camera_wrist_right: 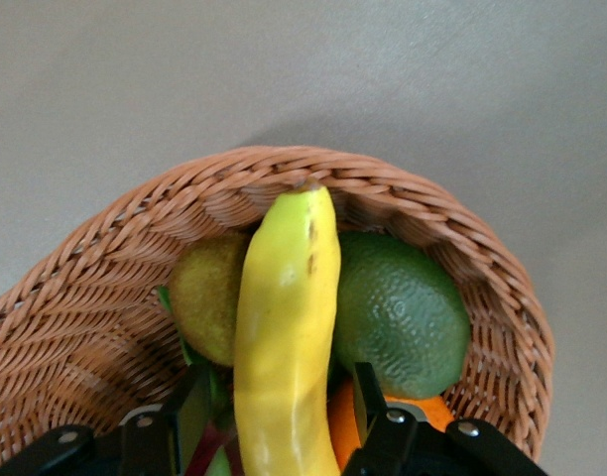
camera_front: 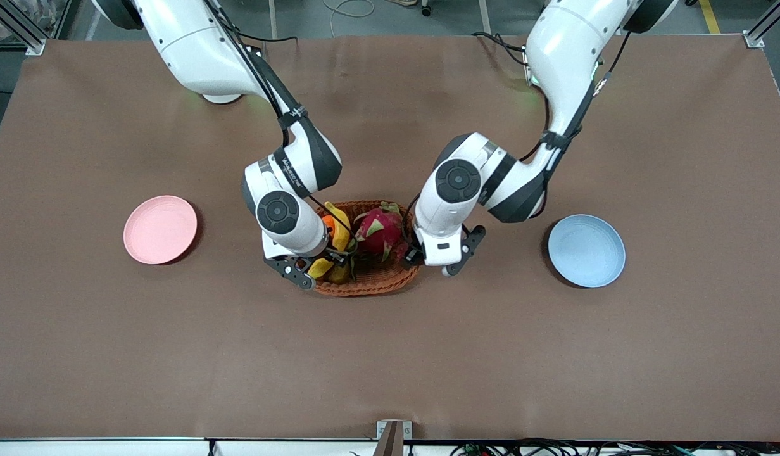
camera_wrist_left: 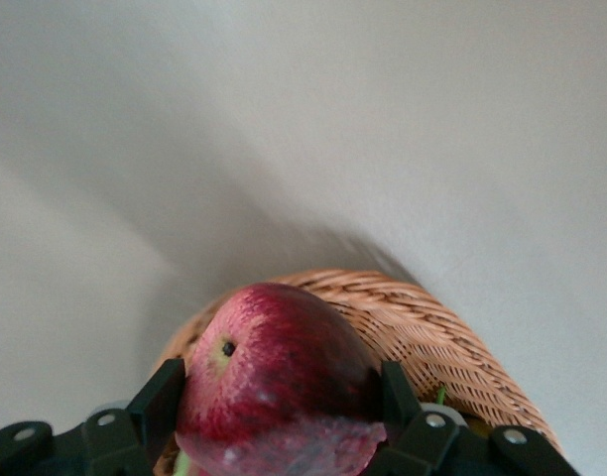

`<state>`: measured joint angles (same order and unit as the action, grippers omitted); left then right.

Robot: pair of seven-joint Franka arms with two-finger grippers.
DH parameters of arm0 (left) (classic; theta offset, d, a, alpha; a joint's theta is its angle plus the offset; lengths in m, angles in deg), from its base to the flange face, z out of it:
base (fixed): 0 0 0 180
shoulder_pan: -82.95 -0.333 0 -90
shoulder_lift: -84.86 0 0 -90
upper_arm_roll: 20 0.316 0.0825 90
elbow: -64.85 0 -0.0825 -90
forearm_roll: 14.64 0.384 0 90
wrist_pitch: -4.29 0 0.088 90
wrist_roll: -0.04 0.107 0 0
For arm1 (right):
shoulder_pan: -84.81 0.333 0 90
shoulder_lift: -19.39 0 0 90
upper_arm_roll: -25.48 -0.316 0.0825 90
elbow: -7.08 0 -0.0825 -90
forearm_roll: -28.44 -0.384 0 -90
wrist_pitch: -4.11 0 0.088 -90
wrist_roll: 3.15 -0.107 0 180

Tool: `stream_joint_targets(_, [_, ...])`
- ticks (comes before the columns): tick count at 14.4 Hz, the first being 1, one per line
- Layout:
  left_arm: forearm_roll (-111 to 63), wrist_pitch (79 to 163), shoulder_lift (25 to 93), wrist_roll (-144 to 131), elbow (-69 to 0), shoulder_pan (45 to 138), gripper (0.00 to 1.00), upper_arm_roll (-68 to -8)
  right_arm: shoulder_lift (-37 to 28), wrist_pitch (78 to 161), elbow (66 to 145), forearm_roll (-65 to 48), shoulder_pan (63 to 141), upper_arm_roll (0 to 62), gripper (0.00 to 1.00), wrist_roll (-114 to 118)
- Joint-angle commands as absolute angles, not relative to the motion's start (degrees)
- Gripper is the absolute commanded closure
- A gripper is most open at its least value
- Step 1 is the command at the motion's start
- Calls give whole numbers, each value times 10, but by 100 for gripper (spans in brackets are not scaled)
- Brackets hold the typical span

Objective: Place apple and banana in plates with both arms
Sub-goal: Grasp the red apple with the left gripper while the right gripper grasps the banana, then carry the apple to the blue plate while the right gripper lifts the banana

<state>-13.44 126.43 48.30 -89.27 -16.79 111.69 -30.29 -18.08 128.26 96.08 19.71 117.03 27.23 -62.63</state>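
The dark red apple [camera_wrist_left: 274, 367] sits between the fingers of my left gripper [camera_wrist_left: 279, 409], which is shut on it at the end of the wicker basket [camera_wrist_left: 432, 337] toward the left arm. In the front view that gripper [camera_front: 442, 261] hides the apple. The yellow banana [camera_wrist_right: 289, 317] lies in the basket [camera_wrist_right: 85, 297] between the open fingers of my right gripper [camera_wrist_right: 281, 407], with a gap on each side. In the front view the right gripper [camera_front: 315, 266] is over the banana [camera_front: 339, 233]. The pink plate [camera_front: 160, 228] and the blue plate [camera_front: 586, 250] hold nothing.
The basket [camera_front: 371, 285] stands mid-table between the plates and holds a pink dragon fruit [camera_front: 378, 229], an orange [camera_front: 328, 223], a green fruit [camera_wrist_right: 398, 312] and a yellow-green fruit [camera_wrist_right: 204, 293]. Brown table surface lies around it.
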Motion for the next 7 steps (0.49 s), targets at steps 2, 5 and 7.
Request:
stream_joint_targets(2, [-94, 1155, 558, -776, -208, 1041, 86, -304, -191, 1284, 950, 183, 1178, 276, 34, -629])
stream_joint_targets(5, [-88, 1146, 592, -659, -253, 963, 84, -304, -194, 1284, 950, 184, 1182, 276, 36, -626])
stream_joint_targets(7, [-88, 1146, 599, -597, -279, 918, 84, -304, -198, 1283, 950, 186, 1183, 276, 36, -625])
